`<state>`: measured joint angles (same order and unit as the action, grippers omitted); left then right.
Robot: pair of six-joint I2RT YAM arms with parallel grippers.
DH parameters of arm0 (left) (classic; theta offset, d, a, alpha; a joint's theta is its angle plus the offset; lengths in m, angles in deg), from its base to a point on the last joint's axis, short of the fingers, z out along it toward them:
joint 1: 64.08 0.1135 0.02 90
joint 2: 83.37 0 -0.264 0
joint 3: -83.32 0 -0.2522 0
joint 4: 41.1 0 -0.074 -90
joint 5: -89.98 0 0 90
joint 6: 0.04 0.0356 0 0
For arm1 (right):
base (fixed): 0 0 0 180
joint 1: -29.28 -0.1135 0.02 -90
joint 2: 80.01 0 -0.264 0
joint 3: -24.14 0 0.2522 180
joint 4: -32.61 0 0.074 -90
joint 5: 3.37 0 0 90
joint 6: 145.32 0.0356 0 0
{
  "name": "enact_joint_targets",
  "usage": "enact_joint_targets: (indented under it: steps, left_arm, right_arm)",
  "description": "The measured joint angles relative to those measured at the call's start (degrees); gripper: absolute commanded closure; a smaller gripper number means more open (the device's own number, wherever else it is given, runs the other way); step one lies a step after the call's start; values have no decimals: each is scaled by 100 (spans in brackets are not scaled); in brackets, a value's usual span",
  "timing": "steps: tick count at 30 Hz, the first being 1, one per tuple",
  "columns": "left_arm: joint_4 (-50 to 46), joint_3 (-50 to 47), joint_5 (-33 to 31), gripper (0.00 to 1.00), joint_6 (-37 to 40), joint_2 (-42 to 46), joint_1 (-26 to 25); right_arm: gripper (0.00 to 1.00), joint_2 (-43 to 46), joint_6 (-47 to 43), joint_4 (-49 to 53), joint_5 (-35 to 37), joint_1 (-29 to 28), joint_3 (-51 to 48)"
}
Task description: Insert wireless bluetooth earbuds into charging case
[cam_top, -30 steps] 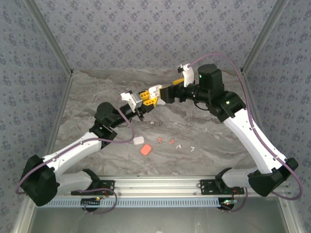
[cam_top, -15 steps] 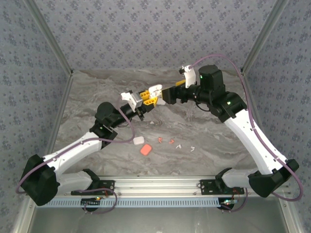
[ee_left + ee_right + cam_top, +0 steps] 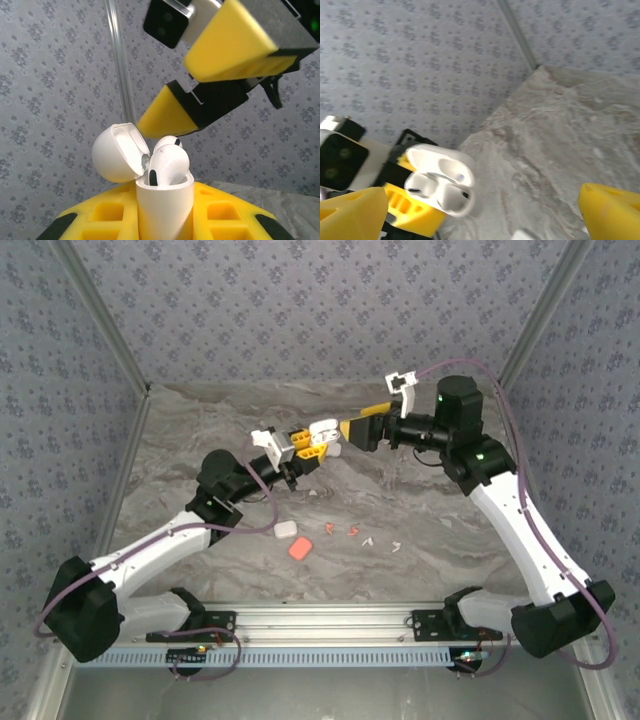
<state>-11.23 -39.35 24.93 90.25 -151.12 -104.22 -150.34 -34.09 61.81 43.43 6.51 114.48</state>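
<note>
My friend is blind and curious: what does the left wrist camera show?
An open white charging case, two white earbuds poking out of its top, is clamped upright in the yellow left gripper. The right gripper hangs open close above it, before patterned wallpaper.

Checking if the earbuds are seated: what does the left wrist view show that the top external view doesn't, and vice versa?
Left wrist: two white earbuds poking above the rim of the open case, lid tipped back. Top external: loose earbuds, a shut white case and an orange-red case lying on the table. Both: the left hand shut on the open case, the right hand open close beside it.
</note>
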Motion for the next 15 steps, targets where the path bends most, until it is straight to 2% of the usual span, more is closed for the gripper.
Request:
enact_joint_targets:
  steps: [7,15]
  left_arm:
    - [-13,85,142,100,-103,-96,0]
    - [-15,96,142,100,-101,-101,0]
  right_arm:
    - [0,-389,70,-278,-551,-354,20]
    - [6,-404,63,-352,-872,-505,173]
